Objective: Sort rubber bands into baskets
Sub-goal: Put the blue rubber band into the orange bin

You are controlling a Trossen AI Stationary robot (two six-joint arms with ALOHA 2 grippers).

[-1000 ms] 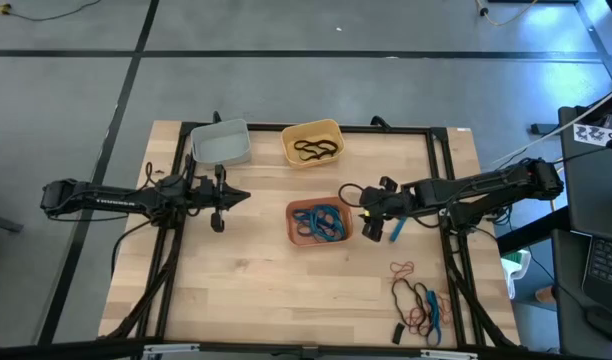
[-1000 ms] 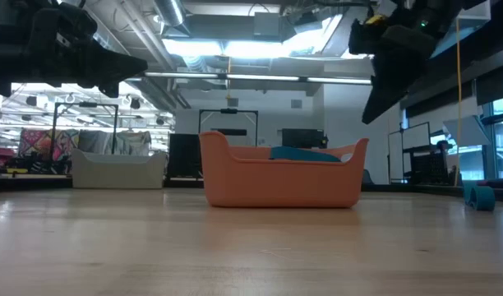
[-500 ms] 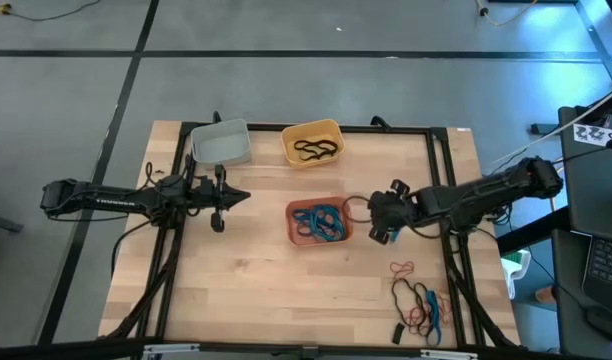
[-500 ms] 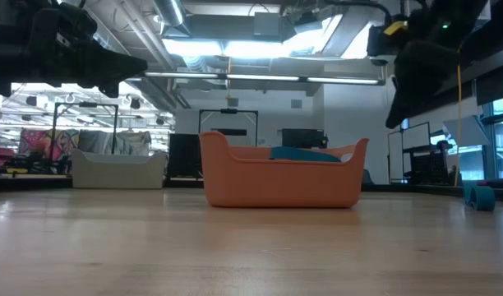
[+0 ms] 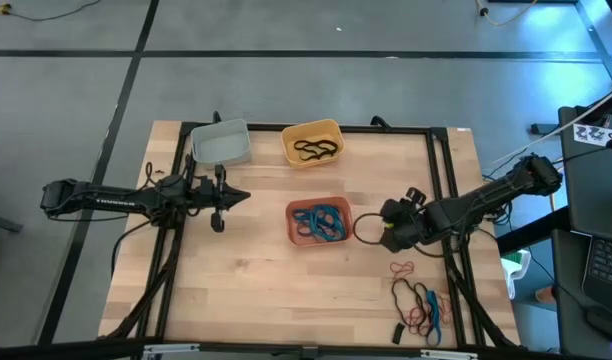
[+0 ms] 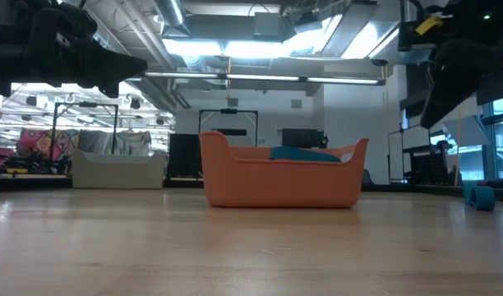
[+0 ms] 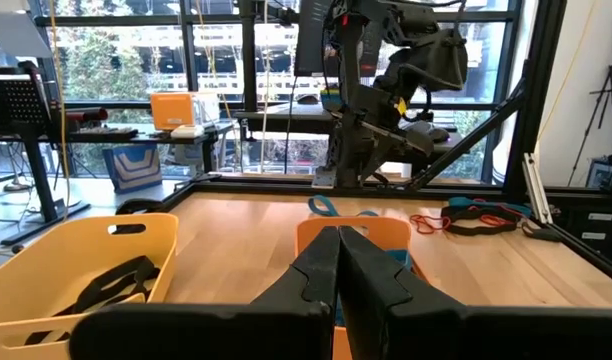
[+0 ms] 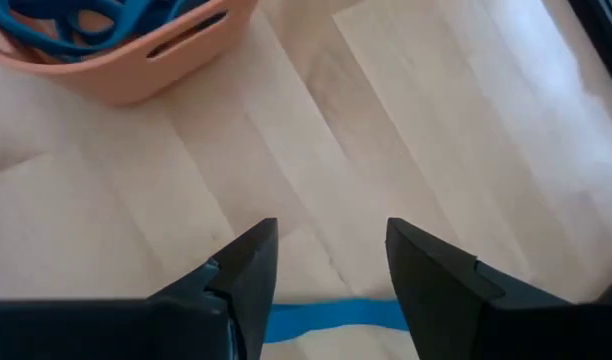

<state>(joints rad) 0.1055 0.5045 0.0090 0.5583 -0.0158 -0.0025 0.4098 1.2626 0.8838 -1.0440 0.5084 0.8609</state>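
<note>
While the right gripper [image 8: 326, 270] hangs over bare wood just to the right of the salmon basket [image 5: 319, 222], its fingers [image 8: 241, 265] stand spread apart with nothing between them; a blue band [image 8: 331, 312] lies flat on the table below the gap.

At the near right corner of the wooden table [image 5: 256, 290], a loose pile of rubber bands [image 5: 418, 301] in red, black and blue lies on the surface, well apart from all baskets.

At mid-table, the salmon basket holds a tangle of blue bands [image 5: 320, 220]. In the low view this basket [image 6: 282, 173] stands upright on the wood with blue showing above its rim.

The left gripper [image 5: 217, 222] waits over the left half of the table, near the grey-white basket [image 5: 222, 143], with its fingers [image 7: 316, 275] pressed together and holding nothing.

At the far edge, the grey-white basket sits on the left and the yellow basket [image 5: 312, 142] just beside it on the right. The yellow basket contains black bands [image 5: 316, 150]. No bands can be made out in the grey-white basket.
</note>
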